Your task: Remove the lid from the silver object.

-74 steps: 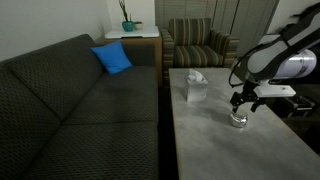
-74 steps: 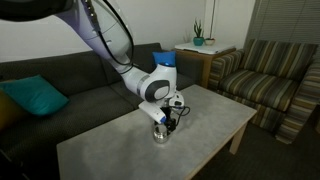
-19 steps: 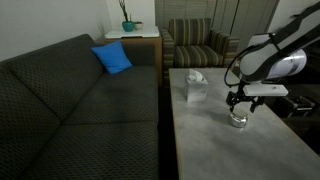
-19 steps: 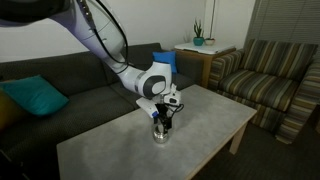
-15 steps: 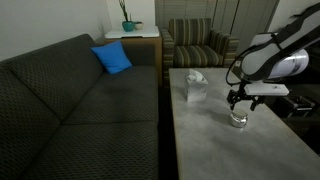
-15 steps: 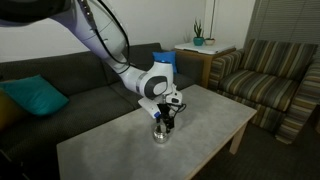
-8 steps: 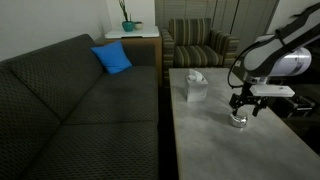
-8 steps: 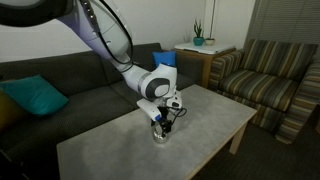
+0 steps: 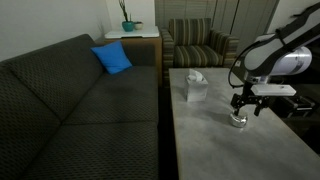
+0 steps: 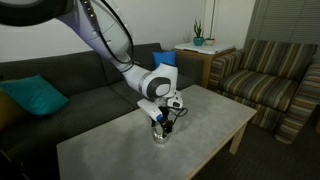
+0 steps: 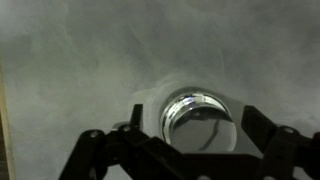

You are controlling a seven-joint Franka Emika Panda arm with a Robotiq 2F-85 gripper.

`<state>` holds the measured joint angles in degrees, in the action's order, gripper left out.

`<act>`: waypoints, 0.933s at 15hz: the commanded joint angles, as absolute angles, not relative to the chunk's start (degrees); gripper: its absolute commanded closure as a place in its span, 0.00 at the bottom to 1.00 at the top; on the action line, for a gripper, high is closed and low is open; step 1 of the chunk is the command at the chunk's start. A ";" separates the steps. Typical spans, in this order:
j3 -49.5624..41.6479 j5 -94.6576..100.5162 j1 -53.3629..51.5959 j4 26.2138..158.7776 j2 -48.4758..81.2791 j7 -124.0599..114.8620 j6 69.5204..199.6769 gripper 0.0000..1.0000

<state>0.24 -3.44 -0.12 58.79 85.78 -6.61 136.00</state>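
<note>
Grey table [image 9: 205, 140] beside a dark sofa [image 9: 80, 100] is carrying the silver object [image 9: 238, 121], apart from a tissue box [image 9: 195, 87]. The gripper [image 9: 241, 110] is hovering just above it, its jaws standing spread on either side of the lid [image 11: 198, 110] and not touching it in the wrist view.

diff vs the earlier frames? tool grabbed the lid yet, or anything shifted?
Barely anything. The tool drifted slightly sideways about a second ago and is back roughly where it started, open and straddling the silver object. Nothing was taken hold of or let go. The lid is still on, and the tissue box has not moved.
</note>
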 commanded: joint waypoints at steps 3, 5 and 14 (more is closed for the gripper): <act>-0.15 -2.83 -0.58 58.51 85.77 -6.54 135.91 0.00; -1.29 -2.47 -1.37 61.03 84.38 -8.45 138.74 0.00; -4.07 -2.42 -3.76 62.26 85.79 -13.70 154.41 0.00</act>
<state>-4.78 -2.55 -4.25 60.74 85.79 -14.18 151.80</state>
